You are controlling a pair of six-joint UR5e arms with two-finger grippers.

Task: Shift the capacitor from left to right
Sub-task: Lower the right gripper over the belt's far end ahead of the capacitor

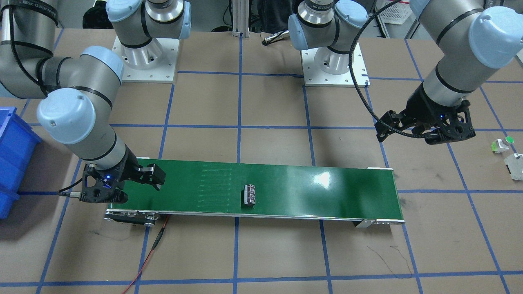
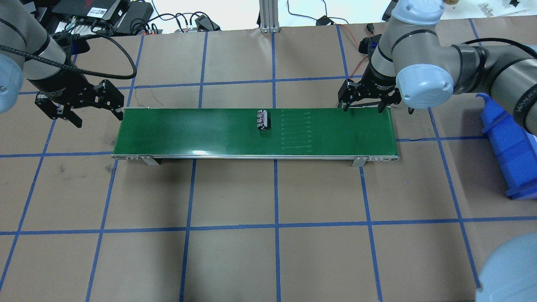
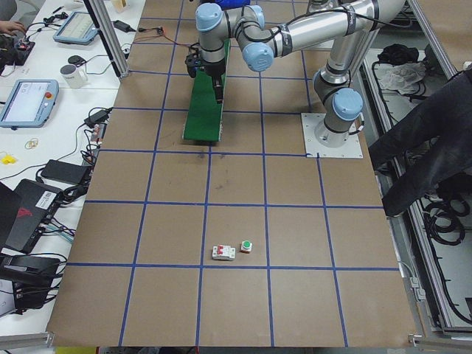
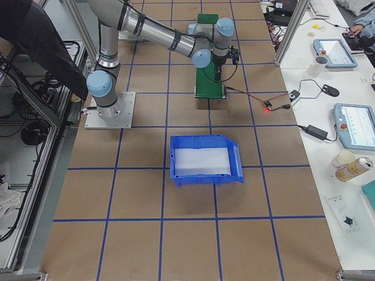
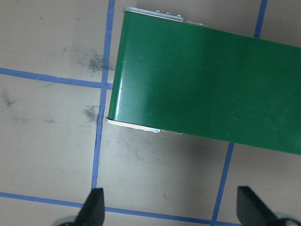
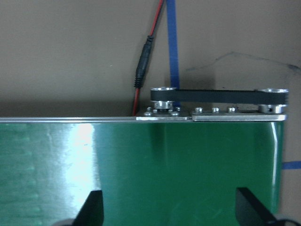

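Overhead exterior view, item one: the small stubby black cylindrical capacitor with pale stripe markings (image 2: 263,120) is lying on its side about midway along the long green conveyor belt (image 2: 188,130). It is touching nothing but the belt. Its long axis is running across the belt's width, not along its length.

Item two: the black two-finger left gripper (image 2: 95,112) is hovering just off the belt's left end, over the brown paper-covered table with blue tape grid (image 2: 235,193). Its fingers (image 5: 94,209) are showing spread wide in the left wrist view, with nothing between them.

Item three: the black two-finger right gripper (image 2: 363,107) is hanging over the belt's right end, at the far edge. Its fingers (image 6: 93,209) are likewise spread apart and carrying nothing.

Relation: the capacitor is sitting well apart from both grippers and is appearing in neither wrist view. It is lying leftward along the belt from the right gripper, which is the nearer of the two. Judged from this, a pick by that gripper is calling for travel along the belt, with the fingers closing along the belt's length to span the cylinder's short width.

Item four: a blue plastic bin (image 2: 507,142) is standing beyond the belt's right end.
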